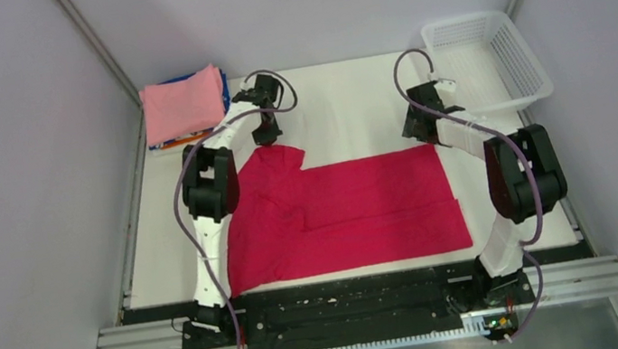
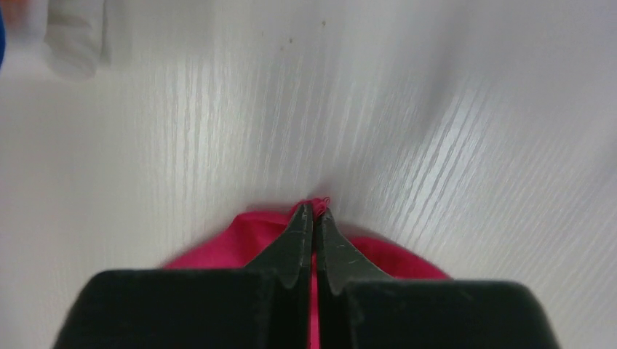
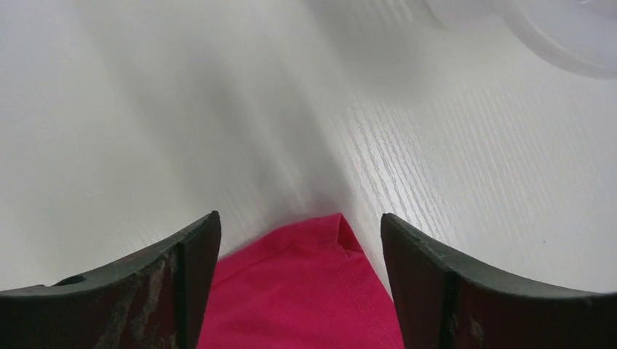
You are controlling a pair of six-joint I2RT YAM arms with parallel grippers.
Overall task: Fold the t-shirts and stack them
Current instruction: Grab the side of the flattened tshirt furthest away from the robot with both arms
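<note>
Between the pressed-together tips of the left gripper (image 2: 314,207), a small peak of the crimson t-shirt (image 2: 240,243), its edge just poking out beyond them. Closed right down on the cloth, gripping the shirt's far left corner. Behind that hand and off toward the other one, spread flat on the white table (image 1: 350,105), with a fold line already running across the body.

Between the wide-set fingers of the right gripper (image 3: 300,225), the shirt's far right corner, lying on the table and touched by neither finger. Jaws well apart, holding nothing, straddling the corner.

Judging by looks: thin, soft, light, no stiffness at all. Will sag and drape from any lifted point and trail the rest along the table. Not fragile. Not slippery against the pads, though a shallow nip on a single edge could pull free under drag. Best taken at the corners, both at once, deep enough to catch every layer there, to keep the edge between the hands taut and carry it over straight. Probably calls for closing the right hand on its corner before any lift; a one-handed pull likely to skew the cloth and spoil the fold already made.

Beyond the left gripper and to its outer side, a folded light pink t-shirt (image 1: 183,103), well apart from the red one. Beyond the right gripper and to its outer side, a white mesh basket (image 1: 490,58).
</note>
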